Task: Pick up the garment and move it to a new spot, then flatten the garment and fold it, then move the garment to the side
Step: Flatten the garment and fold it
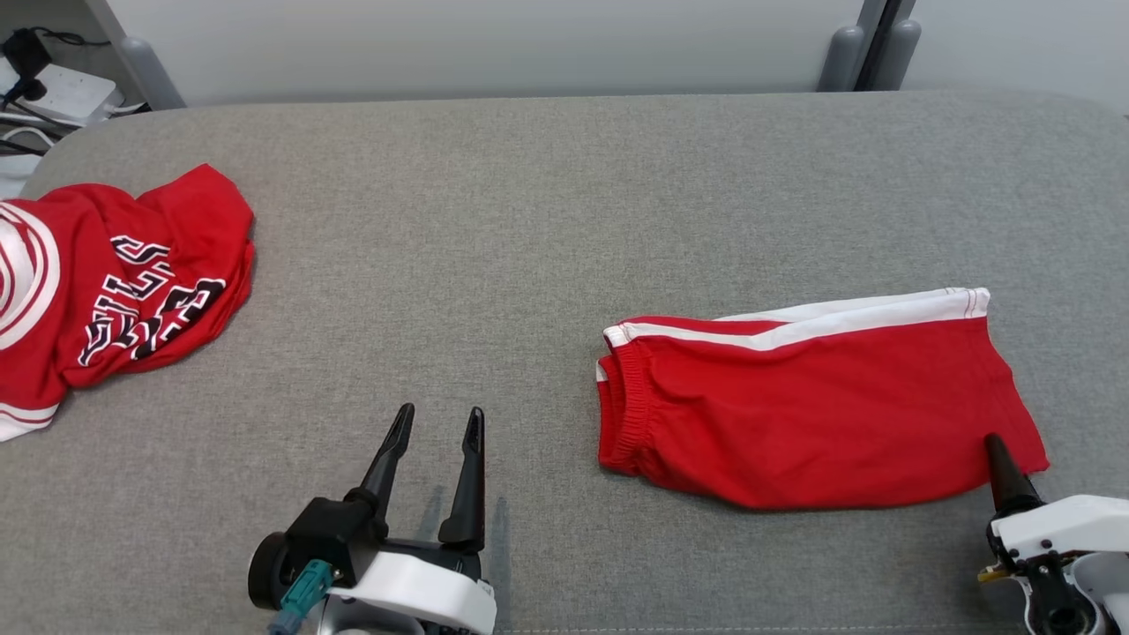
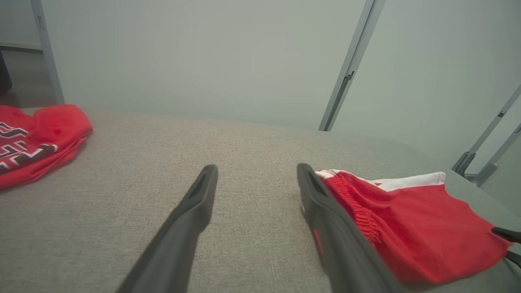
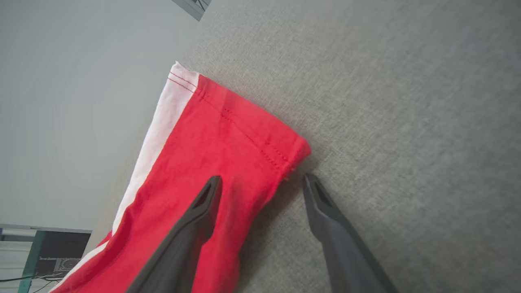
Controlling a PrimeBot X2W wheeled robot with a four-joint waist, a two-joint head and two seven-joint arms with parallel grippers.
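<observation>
The grey table (image 1: pixel 564 176) spans my head view from edge to edge. On its right half lie the shorts (image 1: pixel 811 406), red with a white stripe along the far edge. They are folded flat, with the waistband towards the middle of the table and the hem to the right. At the far left sits a red jersey (image 1: pixel 115 291), crumpled, with its lettering facing up, well apart from the shorts.

My right arm comes in from the lower right corner, white wrist low, and one dark finger reaches up to the near hem corner of the shorts. Through its wrist camera I see the right gripper (image 3: pixel 262 178) with jaws spread wide, straddling that corner. One finger (image 3: pixel 195 215) lies over the red cloth and the other over bare table just beside the hem. It grips nothing, and I cannot tell whether the finger touches the cloth.

My left gripper (image 1: pixel 441 413) sits at the lower middle left, fingers pointing away from me and parted, empty. It is over bare table near the waistband and does not touch it.
</observation>
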